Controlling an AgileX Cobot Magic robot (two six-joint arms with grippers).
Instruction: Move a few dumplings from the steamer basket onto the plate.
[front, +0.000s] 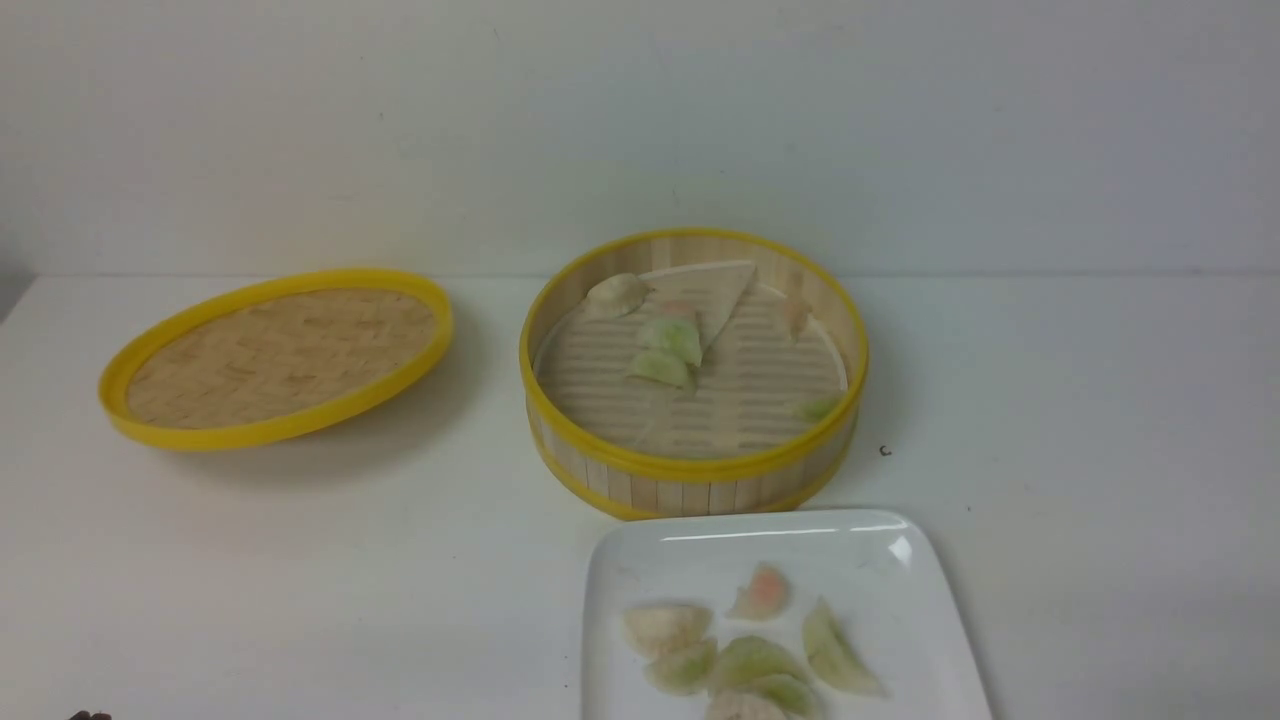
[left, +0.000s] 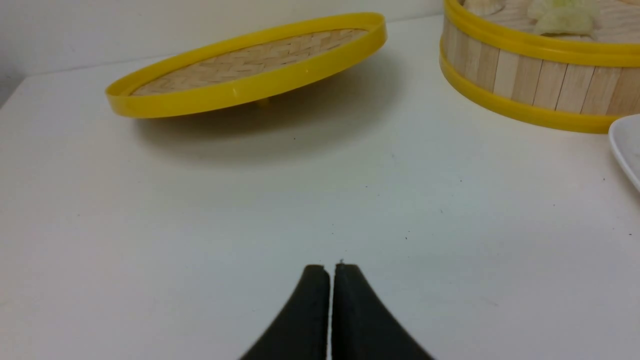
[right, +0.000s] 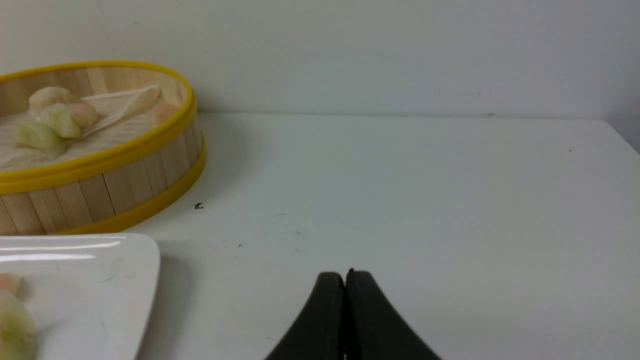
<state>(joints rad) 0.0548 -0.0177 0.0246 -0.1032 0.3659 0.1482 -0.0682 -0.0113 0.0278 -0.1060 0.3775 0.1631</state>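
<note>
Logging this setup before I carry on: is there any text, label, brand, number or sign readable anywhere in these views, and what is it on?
None: no readable text in any view.
steamer basket: plain bamboo and yellow rims, no label.
lid: plain weave, no print.
plate: plain white, no mark.
table: one tiny dark speck, shaped roughly like a "c", too small to tell whether it is a character.

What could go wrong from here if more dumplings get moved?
The white square plate already holds a tight cluster of pale dumplings, so another could land on top and stick. The loose folded liner in the round bamboo steamer basket might get pinched along with a dumpling. The tilted woven yellow-rimmed lid could rock if bumped.
</note>
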